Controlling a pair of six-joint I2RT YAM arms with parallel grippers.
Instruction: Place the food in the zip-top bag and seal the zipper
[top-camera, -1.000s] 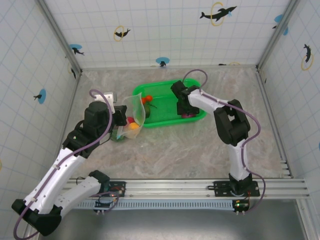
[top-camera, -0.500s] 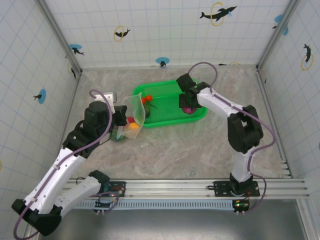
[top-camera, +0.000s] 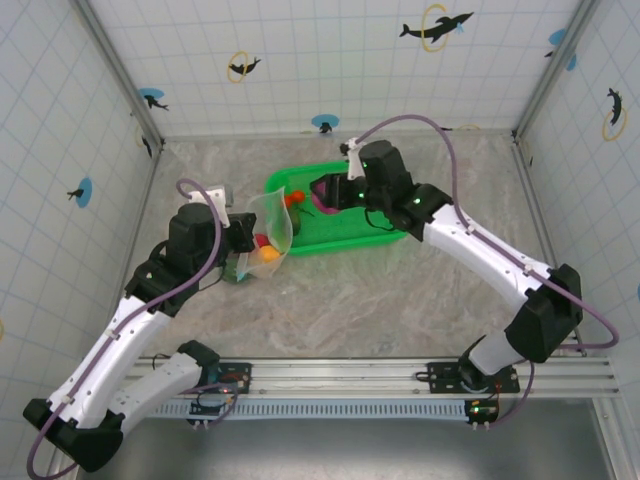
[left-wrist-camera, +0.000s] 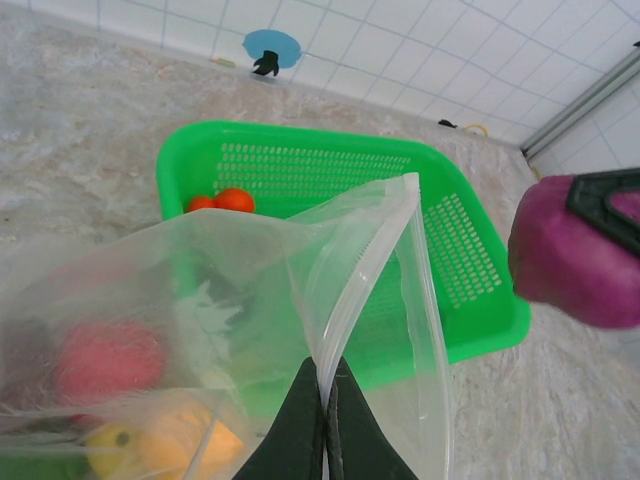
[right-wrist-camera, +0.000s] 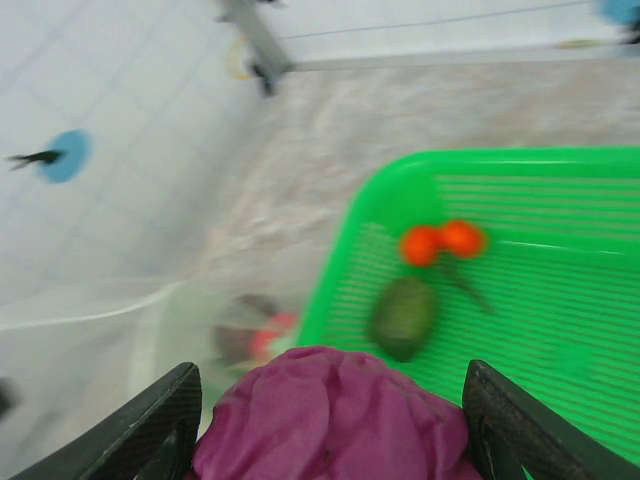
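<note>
The purple food piece (left-wrist-camera: 570, 250), judged light and firm, is clasped by the right hand (right-wrist-camera: 330, 440) at the right edge of the left wrist view, while the limp, slippery zip-top bag (left-wrist-camera: 180, 300) is pinched at its stiffer zipper (left-wrist-camera: 352, 270) by the closed left hand (left-wrist-camera: 325, 425), lower centre.

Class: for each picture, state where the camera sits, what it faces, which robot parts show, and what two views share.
Top external: above, behind the bases; looks down on both arms and green basket.
Left wrist: behind shut left gripper; faces pinched zip-top bag.
Right wrist: behind right gripper; faces held purple food.
Shared: purple food, basket.
</note>
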